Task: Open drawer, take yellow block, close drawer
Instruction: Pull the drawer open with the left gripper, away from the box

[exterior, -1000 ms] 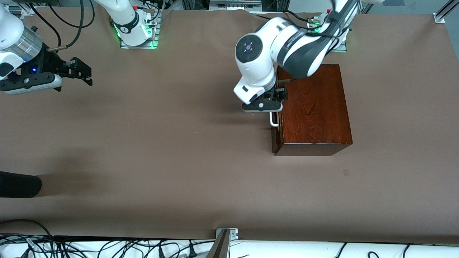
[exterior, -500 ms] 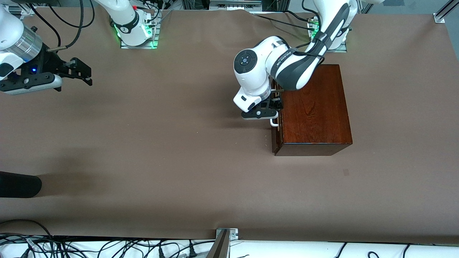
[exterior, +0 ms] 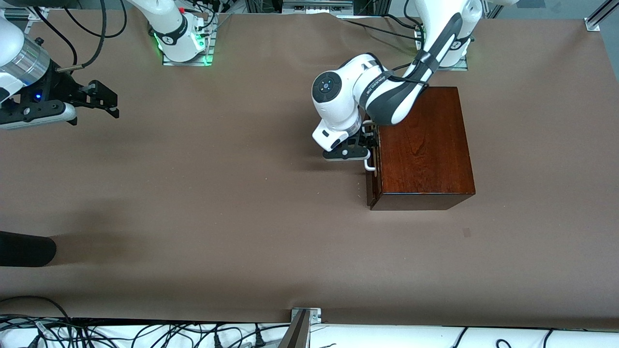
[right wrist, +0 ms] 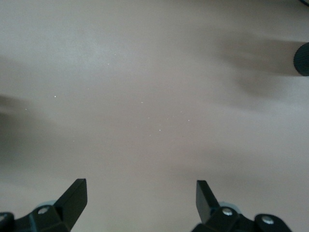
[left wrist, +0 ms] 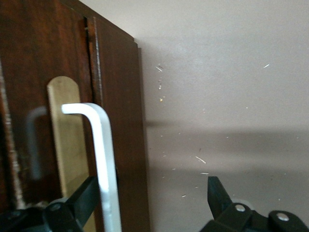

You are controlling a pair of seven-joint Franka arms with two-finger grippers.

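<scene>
Front view: left gripper point(exterior: 363, 148) has dropped, fingers spread around the drawer point(exterior: 371, 166) handle point(exterior: 369, 164); right gripper's point(exterior: 96, 99) spread.

place: robotics lab | evidence: bolted arm bases point(exterior: 184, 46), brown-paper-covered table point(exterior: 217, 203), loose cables point(exterior: 145, 333)

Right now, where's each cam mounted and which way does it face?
Front: high across the table, faces both bases; shows both arms, the wooden box.
Left wrist: on the left arm, faces the drawer front and handle; left pincer open, straddling the bar.
Right wrist: on the waiting right arm, faces bare table; right pincer open.
Shared: front and left wrist both show the handle.
</scene>
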